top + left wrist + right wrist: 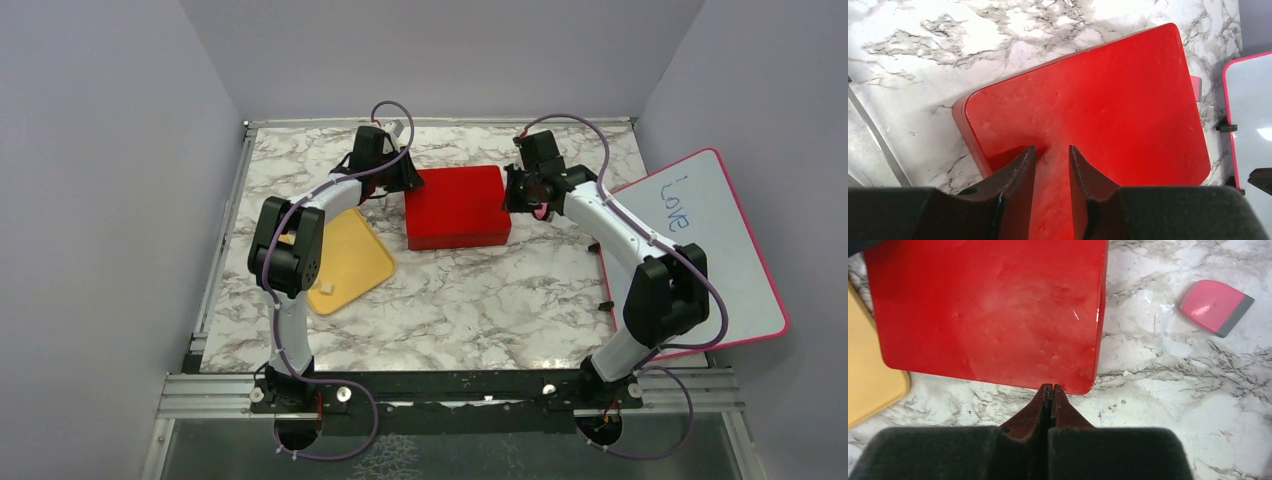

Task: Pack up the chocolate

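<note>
The right gripper (1049, 386) has its fingers pressed flat together with nothing between them. The tips sit at a rounded corner on the right side of the red box (988, 310), touching it or nearly so. The left gripper (1049, 150) points down over the box's far-left corner. Its jaws are a little apart, and only the lid's surface shows in the gap. I cannot tell whether the tips rest on the lid.

The box is closed, so whatever is inside is hidden. At least two pale chocolate pieces lie on the yellow tray (360, 255), to the left of the box and nearer, well apart from both grippers.

The main risk, as I judge it, is that the packing finishes with those pieces left outside, since both arms are at a shut box and neither is at the tray.

There are also handling risks:
- **Sliding or spinning:** a push from closed tips on a rounded corner can glance off. It could also spin the box on the smooth marble table (480, 300), towards the tray or against the left fingers.
- **Tilting:** pressing down on one corner alone may tilt the lid instead of seating it.
- **Snagging:** the pink block (1215, 307) lies just right of the box under the right wrist, with the whiteboard (700, 240) beyond it. A wide pull-back could catch either one.
</note>
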Robot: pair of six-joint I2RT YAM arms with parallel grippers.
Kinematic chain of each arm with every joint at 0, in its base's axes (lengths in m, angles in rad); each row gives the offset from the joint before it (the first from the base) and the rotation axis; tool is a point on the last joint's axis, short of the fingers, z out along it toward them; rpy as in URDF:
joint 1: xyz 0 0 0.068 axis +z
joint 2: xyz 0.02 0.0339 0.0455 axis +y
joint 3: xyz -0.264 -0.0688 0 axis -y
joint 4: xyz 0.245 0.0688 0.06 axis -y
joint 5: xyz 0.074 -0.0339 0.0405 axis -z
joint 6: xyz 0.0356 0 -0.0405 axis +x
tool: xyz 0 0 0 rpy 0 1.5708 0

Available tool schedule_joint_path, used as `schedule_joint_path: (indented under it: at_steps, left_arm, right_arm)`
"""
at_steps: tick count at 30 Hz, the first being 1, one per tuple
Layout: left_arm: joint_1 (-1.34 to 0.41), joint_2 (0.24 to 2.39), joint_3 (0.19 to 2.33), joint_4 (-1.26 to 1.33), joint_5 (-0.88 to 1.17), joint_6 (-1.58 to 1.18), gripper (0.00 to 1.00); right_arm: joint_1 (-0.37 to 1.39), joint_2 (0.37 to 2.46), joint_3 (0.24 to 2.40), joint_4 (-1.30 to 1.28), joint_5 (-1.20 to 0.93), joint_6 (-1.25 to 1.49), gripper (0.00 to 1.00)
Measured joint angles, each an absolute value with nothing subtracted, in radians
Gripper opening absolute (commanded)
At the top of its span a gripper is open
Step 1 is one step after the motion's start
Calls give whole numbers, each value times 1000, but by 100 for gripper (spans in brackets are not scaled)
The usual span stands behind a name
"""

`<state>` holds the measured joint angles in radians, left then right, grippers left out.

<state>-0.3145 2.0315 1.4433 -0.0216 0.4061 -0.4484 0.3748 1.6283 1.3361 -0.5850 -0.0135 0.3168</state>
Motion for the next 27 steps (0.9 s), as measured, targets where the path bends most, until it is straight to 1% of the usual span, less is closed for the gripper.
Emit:
schedule_joint_path:
  at_steps: [10,15,22,24,27]
  left_arm:
    - [-315,2041,1443,3,414,-449,34]
    - [-315,2045,1443,12,420,-450,34]
    - [-316,2047,1446,18,434,-456,36]
    - [-316,2047,1449,15,437,-460,39]
    - [-316,2048,1465,-5,447,-471,49]
  right_arm:
    - [398,1652,1336,-630,74,311,1]
    - [398,1718,1309,-638,109,316,1]
    - [400,1726,1336,-653,138,312,1]
    - [400,1724,1359,-660,143,312,1]
    - [400,1704,1390,-657,147,312,1]
